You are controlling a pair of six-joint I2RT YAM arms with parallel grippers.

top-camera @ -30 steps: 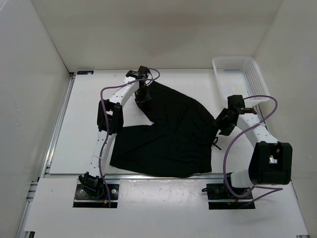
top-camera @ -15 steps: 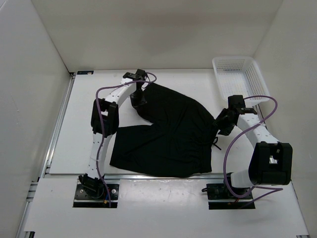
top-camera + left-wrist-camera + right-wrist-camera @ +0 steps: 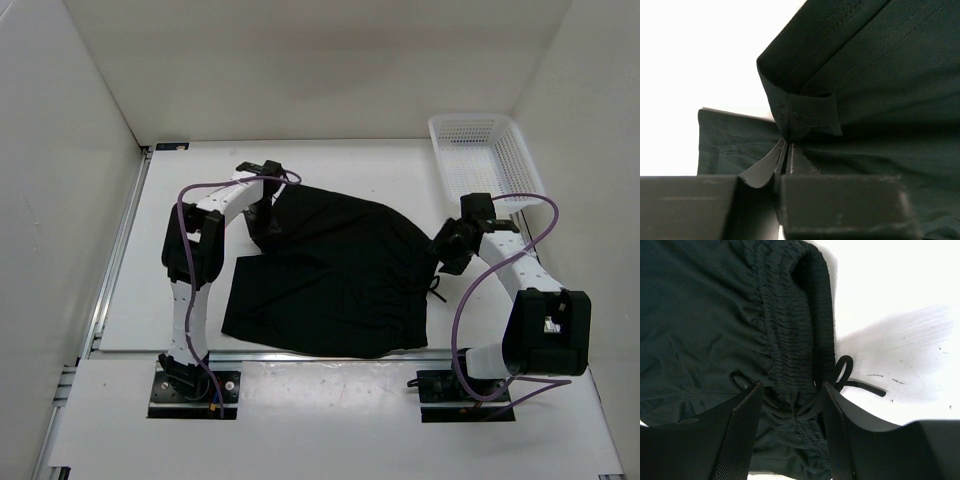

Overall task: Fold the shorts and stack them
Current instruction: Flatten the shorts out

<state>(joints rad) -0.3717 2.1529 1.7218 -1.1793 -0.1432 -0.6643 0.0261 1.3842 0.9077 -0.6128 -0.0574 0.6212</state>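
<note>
Moved: left gripper [image 3: 786, 149] has carried the leg hem leftward, spreading the shorts [image 3: 340, 270]; right arm unchanged.
Left jaws: pinched tight on a small fold of hem.
Right jaws: the right gripper [image 3: 790, 390] stands parted astride the gathered waistband near the drawstring [image 3: 845, 372], holding nothing.
Shorts: mid-table, between both arms.
Risk: the thin pinch could slip, and with the waistband unheld the whole garment may slide.

Count: one pair of black shorts [image 3: 340, 275] with one drawstring [image 3: 850, 375], one white mesh basket [image 3: 445, 160], one bench [image 3: 350, 160], two arms, left arm [image 3: 185, 300] and right arm [image 3: 520, 270], two hands, left hand [image 3: 265, 222] and right hand [image 3: 447, 252].
</note>
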